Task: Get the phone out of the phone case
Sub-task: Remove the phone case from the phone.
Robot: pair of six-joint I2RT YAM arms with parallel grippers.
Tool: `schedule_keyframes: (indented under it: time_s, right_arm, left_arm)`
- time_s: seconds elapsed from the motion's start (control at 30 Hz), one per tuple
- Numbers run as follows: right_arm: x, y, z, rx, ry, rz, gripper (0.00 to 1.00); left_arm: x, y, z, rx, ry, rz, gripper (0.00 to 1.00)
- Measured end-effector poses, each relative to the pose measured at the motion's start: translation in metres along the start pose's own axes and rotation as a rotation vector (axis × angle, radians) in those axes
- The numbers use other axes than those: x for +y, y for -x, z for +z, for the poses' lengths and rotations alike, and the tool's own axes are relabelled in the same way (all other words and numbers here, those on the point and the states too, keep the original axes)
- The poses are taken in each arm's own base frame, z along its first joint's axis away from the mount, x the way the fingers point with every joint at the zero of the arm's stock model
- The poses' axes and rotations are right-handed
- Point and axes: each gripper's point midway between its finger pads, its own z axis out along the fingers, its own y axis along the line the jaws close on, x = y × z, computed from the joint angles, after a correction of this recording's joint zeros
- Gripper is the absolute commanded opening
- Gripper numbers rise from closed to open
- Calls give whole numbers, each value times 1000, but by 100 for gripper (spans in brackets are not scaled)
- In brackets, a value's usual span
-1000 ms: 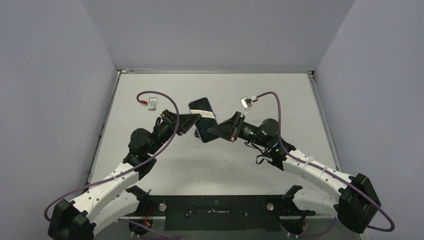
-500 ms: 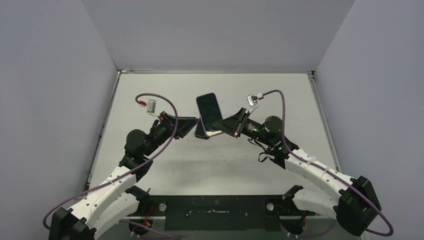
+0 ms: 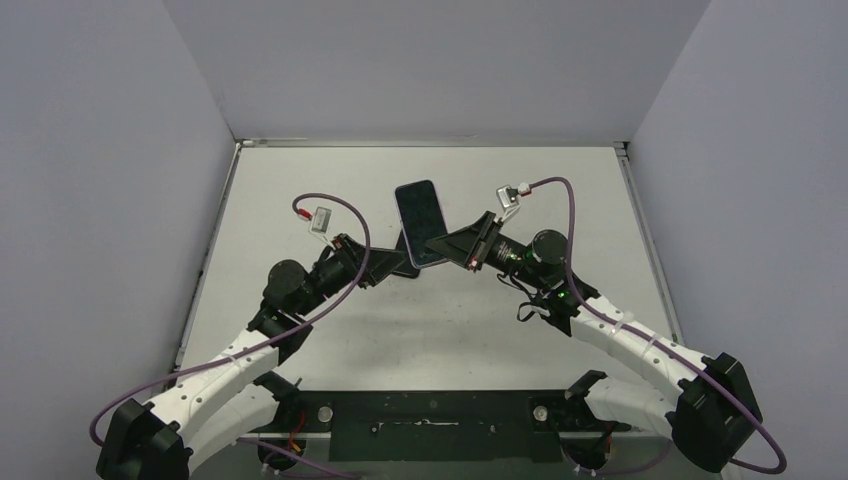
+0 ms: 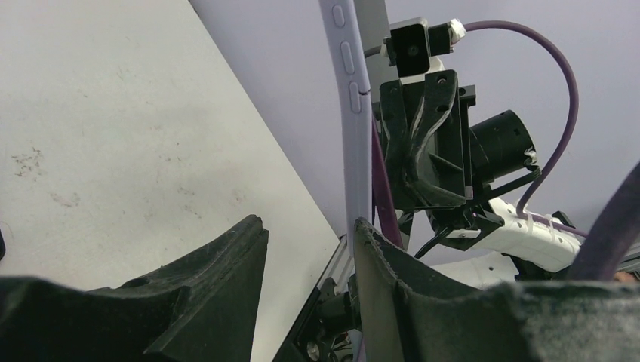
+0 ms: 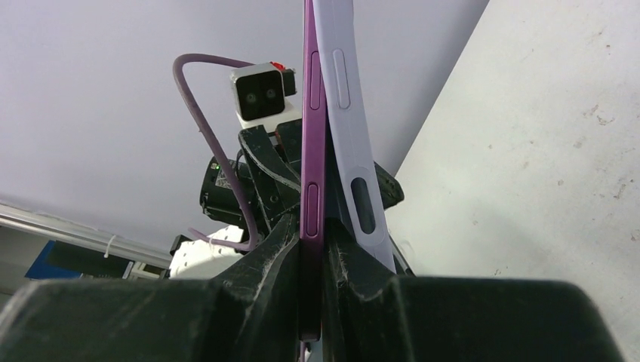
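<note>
My right gripper is shut on the phone and holds it tilted up above the table's middle, dark screen facing the top camera. In the right wrist view the phone's purple edge is clamped between the fingers, while the lavender case peels away from it beside the right finger. My left gripper is open, just left of and below the phone. In the left wrist view its jaws stand apart, and the case's edge runs down against the right finger.
The grey table is enclosed by pale walls at the back and both sides. The right arm's wrist faces my left gripper at close range. Purple cables loop over both wrists.
The right gripper has moved the phone slightly toward the back. The left gripper has moved down.
</note>
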Motion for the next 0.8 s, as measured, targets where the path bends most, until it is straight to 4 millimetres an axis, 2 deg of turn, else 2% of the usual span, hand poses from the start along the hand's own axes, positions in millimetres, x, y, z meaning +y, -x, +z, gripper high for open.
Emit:
schedule_keyframes:
  time_s: [0.23, 0.63, 0.8]
  right_arm:
    - [3, 3, 0, -8, 8, -3, 0]
    - [5, 5, 0, -15, 17, -8, 0]
    - [5, 5, 0, -15, 17, -8, 0]
  left_arm:
    - [1, -6, 3, 19, -7, -7, 46]
    - [-16, -6, 1, 21, -83, 11, 49]
    - [-17, -8, 2, 31, -91, 2, 49]
